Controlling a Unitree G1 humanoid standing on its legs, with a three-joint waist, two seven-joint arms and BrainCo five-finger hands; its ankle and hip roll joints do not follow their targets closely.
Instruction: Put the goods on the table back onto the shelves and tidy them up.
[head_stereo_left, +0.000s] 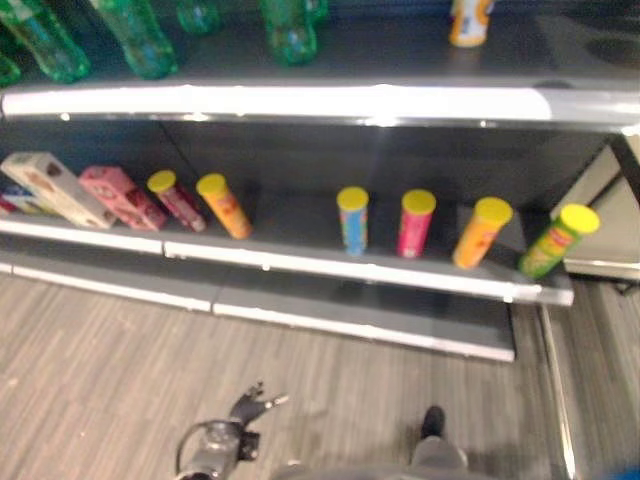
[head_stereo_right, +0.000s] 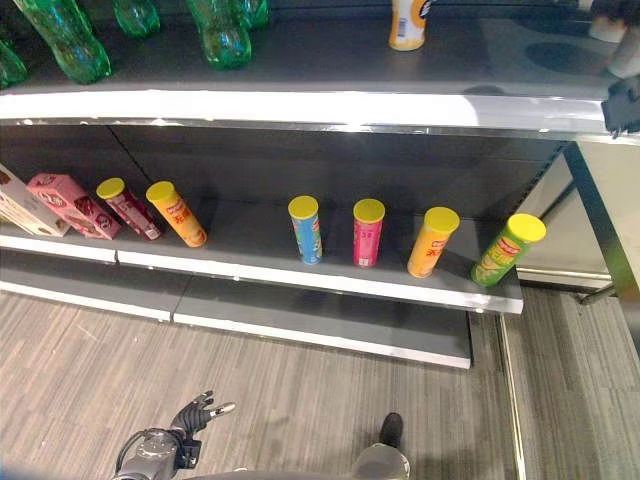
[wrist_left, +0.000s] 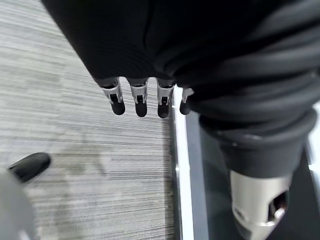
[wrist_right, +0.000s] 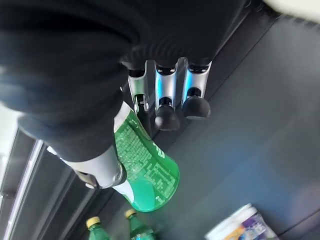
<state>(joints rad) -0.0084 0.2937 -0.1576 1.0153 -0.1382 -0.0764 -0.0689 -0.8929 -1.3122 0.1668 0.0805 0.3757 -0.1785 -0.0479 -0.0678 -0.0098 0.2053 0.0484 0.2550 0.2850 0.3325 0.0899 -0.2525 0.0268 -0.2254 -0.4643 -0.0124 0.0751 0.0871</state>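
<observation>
My right hand (wrist_right: 169, 92) is shut on a green plastic bottle (wrist_right: 146, 167), which sits between its thumb and fingers above the dark top shelf (wrist_right: 260, 125). The same hand's dark cover shows at the far right end of the top shelf (head_stereo_right: 622, 100). Several green bottles (head_stereo_right: 222, 38) stand at the back left of that shelf, and an orange-and-white bottle (head_stereo_right: 408, 24) stands nearer the middle. My left hand (head_stereo_right: 193, 414) hangs low over the floor with its fingers (wrist_left: 141, 100) straight, holding nothing.
On the lower shelf (head_stereo_left: 350, 268) several yellow-lidded tubes stand or lean: blue (head_stereo_left: 352, 220), pink (head_stereo_left: 415, 224), orange (head_stereo_left: 480, 233), green (head_stereo_left: 556, 242). Two more tubes (head_stereo_left: 224, 206) and boxes (head_stereo_left: 122, 197) lean at its left. Grey striped floor (head_stereo_left: 110, 380) lies in front.
</observation>
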